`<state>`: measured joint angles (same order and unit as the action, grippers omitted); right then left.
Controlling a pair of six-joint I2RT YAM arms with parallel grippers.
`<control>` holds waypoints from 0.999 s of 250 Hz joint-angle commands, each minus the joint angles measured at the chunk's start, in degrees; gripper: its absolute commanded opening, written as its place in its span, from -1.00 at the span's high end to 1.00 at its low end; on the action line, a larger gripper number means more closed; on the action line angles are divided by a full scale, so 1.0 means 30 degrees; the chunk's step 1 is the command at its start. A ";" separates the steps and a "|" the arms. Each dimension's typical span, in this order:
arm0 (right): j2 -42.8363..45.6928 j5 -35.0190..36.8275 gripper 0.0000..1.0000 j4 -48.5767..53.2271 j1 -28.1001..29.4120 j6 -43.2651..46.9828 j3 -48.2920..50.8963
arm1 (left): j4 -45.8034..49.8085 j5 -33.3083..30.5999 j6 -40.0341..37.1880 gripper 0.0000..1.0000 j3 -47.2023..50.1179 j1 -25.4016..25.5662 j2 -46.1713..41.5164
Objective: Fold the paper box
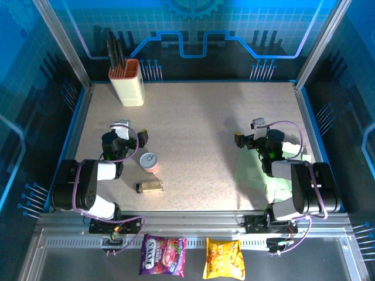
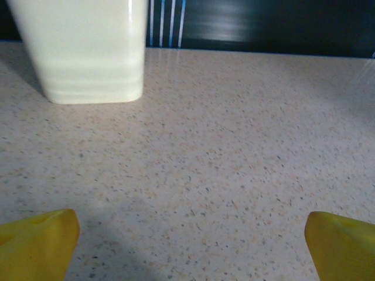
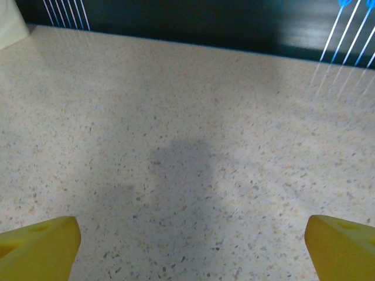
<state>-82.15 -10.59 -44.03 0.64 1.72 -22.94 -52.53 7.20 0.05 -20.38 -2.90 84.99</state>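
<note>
Overhead view of a speckled worktop [image 1: 199, 117]. The pale green paper box [image 1: 280, 191] lies at 4 o'clock, partly under the right arm. The right claw [image 1: 248, 131] is spread wide, holding nothing. The left claw [image 1: 131, 130], at 9 o'clock, is also spread and empty, facing a cream knife holder [image 1: 130, 85] at 11 o'clock

Table centre [image 1: 199, 129] open; can [image 1: 150, 162] and apparent bottle [image 1: 149, 187] obstruct.

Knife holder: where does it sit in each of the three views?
Top external: knife holder, upright at the far left of the table.
Left wrist: its base at upper left.
Right wrist: likely the cream sliver in the top-left corner.
Shared landmark: the blue-striped back wall.
</note>
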 commanded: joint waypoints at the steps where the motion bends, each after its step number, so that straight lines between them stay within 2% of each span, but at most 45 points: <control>1: 0.1374 0.0681 -0.99 0.2467 -0.0214 -0.0492 -0.0942 | 0.1336 -0.1726 0.0666 -1.00 -0.0057 -0.0146 -0.1334; 25: 0.2454 0.1576 -0.99 0.5084 -0.0215 -0.0950 -0.1597 | 0.3435 -0.2813 0.1033 -1.00 -0.0505 -0.0124 -0.2570; 69: 0.4246 0.4373 -0.99 1.2002 -0.0238 -0.3049 -0.3521 | 0.9550 -0.5274 0.3907 -1.00 -0.2286 -0.0170 -0.5101; 98: 0.5436 0.3086 -0.99 1.5236 -0.0745 -0.4665 -0.3944 | 1.5759 -0.6123 0.6821 -1.00 -0.4573 -0.0218 -0.6562; 113: 0.5966 0.2940 -0.99 1.7150 -0.1106 -0.5428 -0.4236 | 1.8261 -0.5549 0.7776 -1.00 -0.5706 -0.0242 -0.7079; 132: 0.6379 0.2813 -0.99 1.9211 -0.1981 -0.6555 -0.4434 | 2.0693 -0.3539 0.7825 -1.00 -0.7109 -0.0295 -0.7392; 160: 0.6891 0.1441 -0.99 2.0665 -0.4388 -0.8147 -0.3860 | 2.4102 -0.2029 0.7262 -1.00 -0.9210 -0.0309 -0.7434; 208: 0.6498 -0.1197 -0.96 2.1465 -0.8820 -0.9390 -0.3017 | 2.7504 -0.0305 0.5330 -1.00 -1.1387 -0.0328 -0.7254; 250: 0.5309 -0.1033 -0.97 2.0458 -1.0007 -0.9909 -0.2592 | 2.8282 0.0591 0.4337 -1.00 -1.1923 -0.0324 -0.7239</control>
<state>-63.46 -11.42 16.86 -27.27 -25.15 -31.73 25.91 4.82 16.56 -54.24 -3.22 63.53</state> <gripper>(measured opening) 0.983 0.999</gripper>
